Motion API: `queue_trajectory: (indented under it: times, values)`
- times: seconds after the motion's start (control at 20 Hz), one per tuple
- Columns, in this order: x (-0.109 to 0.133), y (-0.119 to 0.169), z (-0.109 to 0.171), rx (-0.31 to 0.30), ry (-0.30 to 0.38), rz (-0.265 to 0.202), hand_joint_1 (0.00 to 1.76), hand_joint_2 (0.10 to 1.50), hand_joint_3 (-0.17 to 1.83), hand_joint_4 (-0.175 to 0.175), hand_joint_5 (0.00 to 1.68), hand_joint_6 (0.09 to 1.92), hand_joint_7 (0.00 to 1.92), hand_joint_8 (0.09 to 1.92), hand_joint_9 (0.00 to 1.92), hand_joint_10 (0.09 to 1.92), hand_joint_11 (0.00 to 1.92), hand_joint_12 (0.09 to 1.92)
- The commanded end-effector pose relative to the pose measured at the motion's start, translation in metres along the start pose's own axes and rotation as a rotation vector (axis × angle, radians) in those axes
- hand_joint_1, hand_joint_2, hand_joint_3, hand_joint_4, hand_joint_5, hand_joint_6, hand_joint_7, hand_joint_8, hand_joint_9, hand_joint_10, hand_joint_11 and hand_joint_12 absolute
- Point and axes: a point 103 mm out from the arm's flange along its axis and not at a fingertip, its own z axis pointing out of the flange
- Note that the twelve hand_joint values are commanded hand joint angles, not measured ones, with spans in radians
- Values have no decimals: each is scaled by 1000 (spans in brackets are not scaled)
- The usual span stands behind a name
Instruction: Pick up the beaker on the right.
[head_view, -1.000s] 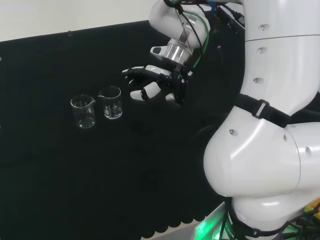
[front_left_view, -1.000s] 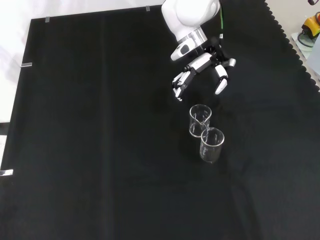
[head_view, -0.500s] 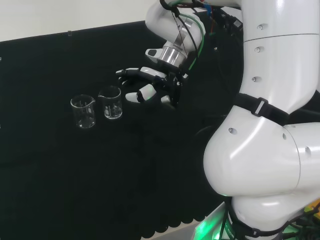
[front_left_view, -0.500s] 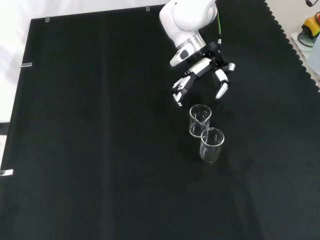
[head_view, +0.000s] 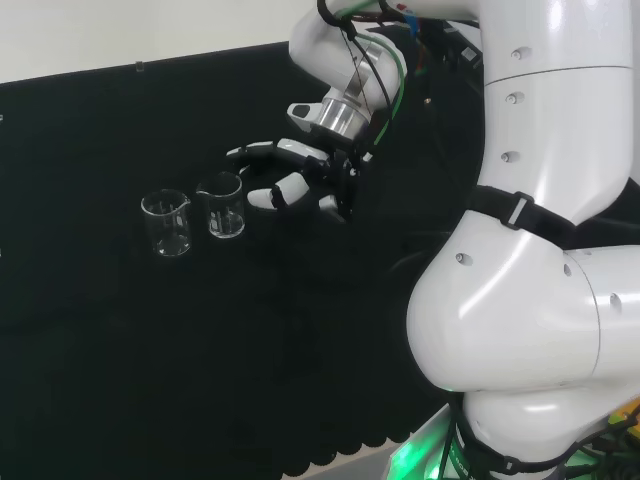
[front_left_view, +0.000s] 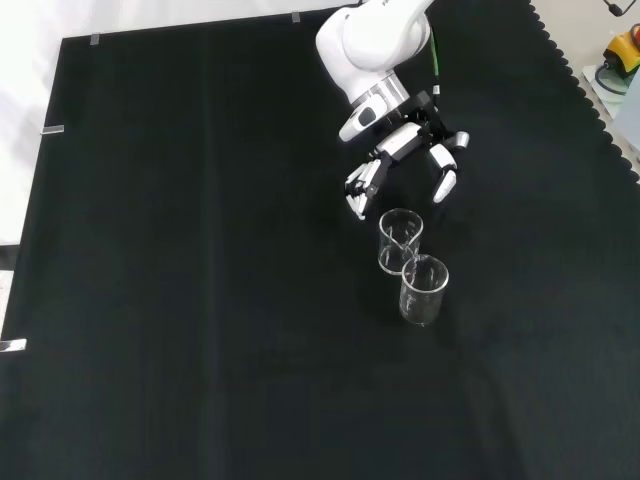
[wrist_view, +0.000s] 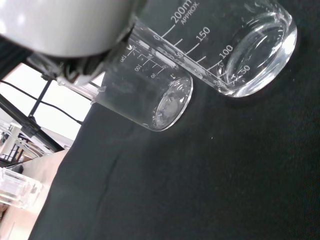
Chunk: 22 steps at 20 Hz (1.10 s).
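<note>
Two clear glass beakers stand side by side on the black cloth. In the head view the right beaker (head_view: 222, 205) is nearer the hand than the left beaker (head_view: 167, 223). The black and white hand (head_view: 300, 183) hovers just right of the right beaker, apart from it, its fingers spread and holding nothing. In the front view the hand (front_left_view: 402, 160) hangs just above the upper beaker (front_left_view: 401, 240), and the other beaker (front_left_view: 424, 290) stands below it. The wrist view shows both beakers close, the nearer beaker (wrist_view: 245, 45) and the farther beaker (wrist_view: 150, 97), under a blurred white part of the hand (wrist_view: 65, 25).
The arm's big white links (head_view: 540, 250) stand at the head view's right. The cloth's scalloped edge (front_left_view: 590, 80) runs down the front view's right side, with a yellow and orange object (front_left_view: 622, 48) beyond it. Bare black cloth (front_left_view: 200, 250) lies around the beakers.
The hand has moved closer to the beakers, leftward in the head view and downward in the front view. Its fingers stay spread. The beakers have not moved.
</note>
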Motion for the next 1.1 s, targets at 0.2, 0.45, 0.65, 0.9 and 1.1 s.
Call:
queue_trajectory:
  times: [0.2,0.45,0.65,0.9,1.1]
  values:
    - [0,4,5,-22,88,-37,937,277,1115,-47,462,87,321,633,392,605,0,1210]
    - [3,8,9,-11,77,-47,944,275,1112,-49,389,87,320,627,392,598,0,1217]
    - [5,9,10,8,35,-43,915,260,1067,-53,309,87,264,613,352,588,0,1197]
    - [5,10,12,8,22,-32,898,254,1042,-54,289,87,255,617,341,589,0,1189]
    - [3,11,15,-3,41,-28,903,260,1036,-55,310,87,274,636,337,591,0,1173]
